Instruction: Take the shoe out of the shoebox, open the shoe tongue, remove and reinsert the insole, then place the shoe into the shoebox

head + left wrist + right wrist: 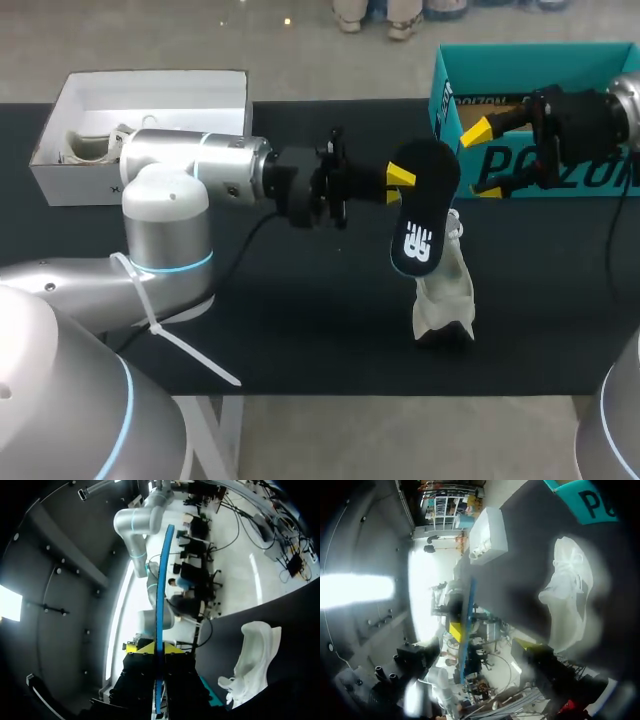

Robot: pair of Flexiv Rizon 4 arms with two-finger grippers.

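Black table [300, 330], white shoebox [150, 95] holding white shoe [85, 148]

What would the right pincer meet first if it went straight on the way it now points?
Most likely the insole, held in the left pincer. The right pincer, its jaws open, points across the table towards it. The heights seem matched, though depth is unclear.

Shoe [445, 295]: we lose its upper part behind the insole [425, 205].
Teal box [560, 180]: cut off by the edge at our right.
Right pincer [483, 160]: blurred in its own wrist view, fingers unclear to us there.
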